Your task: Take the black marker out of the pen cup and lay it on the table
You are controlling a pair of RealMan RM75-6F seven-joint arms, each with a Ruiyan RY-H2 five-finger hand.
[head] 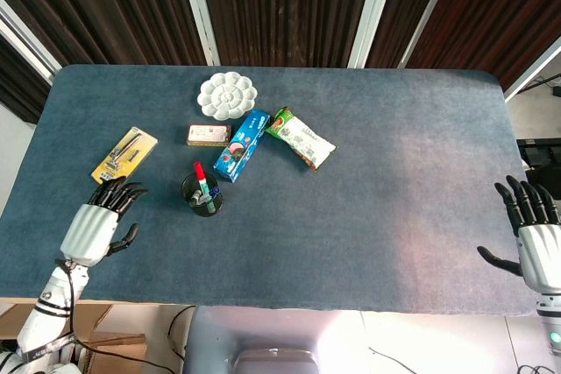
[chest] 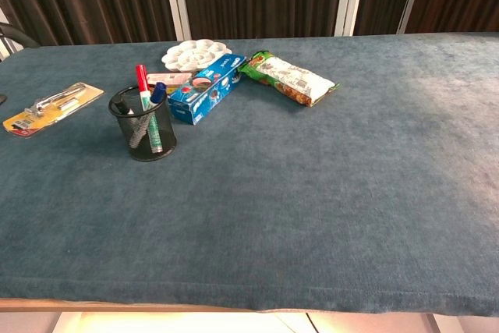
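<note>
A black mesh pen cup (head: 202,195) (chest: 143,125) stands left of the table's middle and holds a red-capped marker (chest: 142,79), a blue-capped one (chest: 158,93) and a dark one (chest: 125,106) leaning at its left rim. My left hand (head: 95,225) hovers over the table's near left, to the left of the cup, empty with fingers spread. A dark fingertip of it shows at the chest view's left edge (chest: 15,35). My right hand (head: 536,236) stays off the table's right edge, open and empty.
Behind the cup lie a blue box (head: 241,145), a green snack packet (head: 301,138), a small flat box (head: 208,135) and a white paint palette (head: 227,95). A yellow blister pack (head: 124,157) lies on the left, just beyond my left hand.
</note>
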